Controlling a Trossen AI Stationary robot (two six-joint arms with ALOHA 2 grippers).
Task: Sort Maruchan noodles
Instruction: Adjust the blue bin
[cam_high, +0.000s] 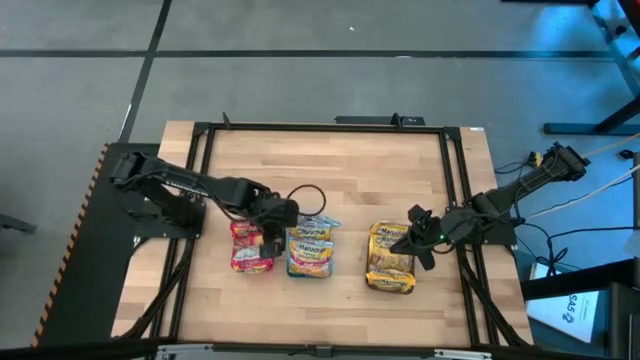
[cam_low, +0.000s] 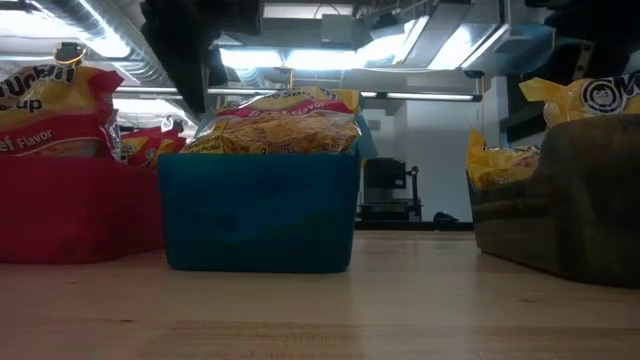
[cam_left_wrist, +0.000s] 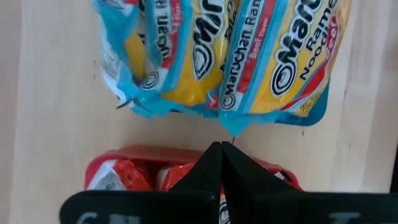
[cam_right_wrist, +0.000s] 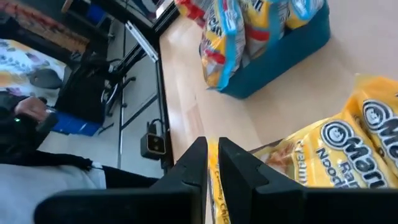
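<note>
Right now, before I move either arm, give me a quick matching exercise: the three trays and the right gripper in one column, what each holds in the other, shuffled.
Column 1
1. red tray
2. teal tray
3. dark grey tray
4. right gripper

Column 2
A. yellow packets, on the table's right side
B. blue-edged packets, middle of the three
C. thin yellow packet edge between its fingers
D. red packets, under the left gripper, which is shut

Pairs: 1-D, 2-B, 3-A, 4-C
</note>
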